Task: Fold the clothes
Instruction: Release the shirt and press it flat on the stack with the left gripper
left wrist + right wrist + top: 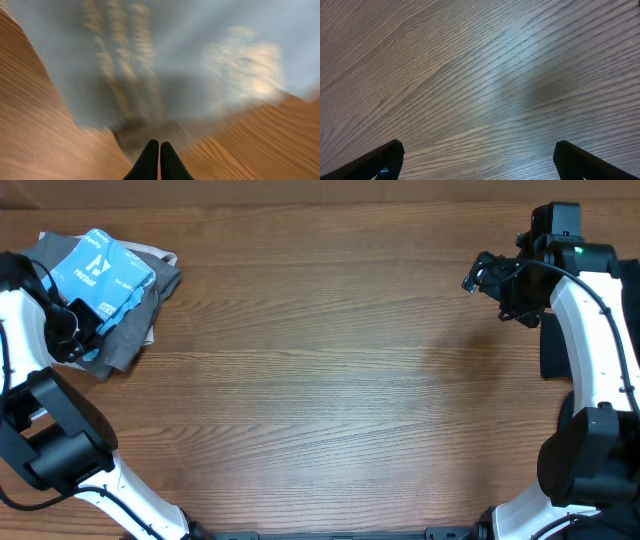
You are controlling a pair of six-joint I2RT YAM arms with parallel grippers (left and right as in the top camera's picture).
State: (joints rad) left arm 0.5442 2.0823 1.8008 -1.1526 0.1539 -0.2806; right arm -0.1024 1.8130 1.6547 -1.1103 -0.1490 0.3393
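Note:
The blue T-shirt [102, 272] lies folded into a small packet at the far left of the table, white print facing up, on top of a grey garment [135, 325]. My left gripper [78, 330] is at the near left edge of this pile, fingers shut with nothing seen between them. The left wrist view is blurred: the shut fingertips [160, 146] sit just short of bluish-grey cloth [175, 60]. My right gripper [492, 276] is open and empty above bare wood at the far right. In the right wrist view its fingers [477, 152] are spread wide over the table.
The wooden table [330, 380] stretches between the two arms. A dark object [553, 345] lies at the right edge beside the right arm.

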